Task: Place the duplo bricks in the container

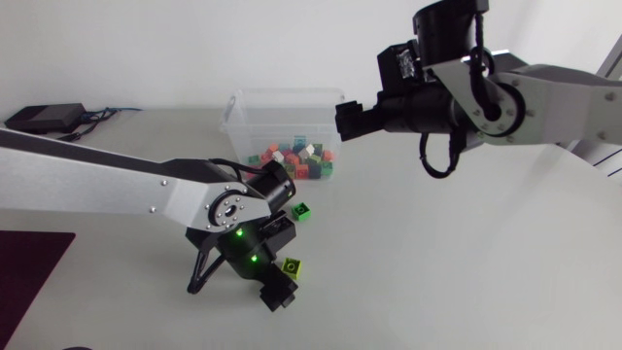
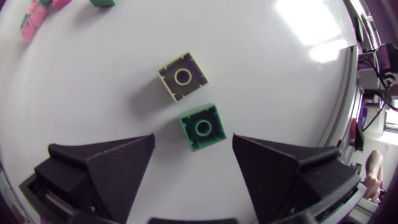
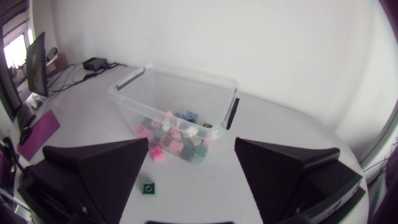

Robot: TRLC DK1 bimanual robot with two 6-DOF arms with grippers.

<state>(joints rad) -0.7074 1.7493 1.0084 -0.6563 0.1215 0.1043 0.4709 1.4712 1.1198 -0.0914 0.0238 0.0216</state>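
Flanking a green brick [image 2: 202, 127], left end effector [image 2: 193, 138] stands spread; yellow brick [image 2: 183, 76] ahead; right end effector [image 3: 192, 142] spread.

The left arm [image 1: 107, 180] stretches low, wrist bent downward, left tool [image 2: 193, 137] with fingers spread apart. The right arm [image 1: 554, 97] hangs raised, right tool [image 3: 191, 143] likewise spread wide.

A white table [image 1: 466, 253] is spreading pale and matte under the left claw [image 2: 194, 138], catching 1 bright patch of light [image 2: 326, 50] ahead of it and off to 1 side. Far ahead of the right claw [image 3: 192, 142], 1 black box [image 3: 96, 63] is sitting with cables [image 1: 102, 114] trailing from it. A dark maroon mat [image 3: 37, 134] is lying at the far left of the table.
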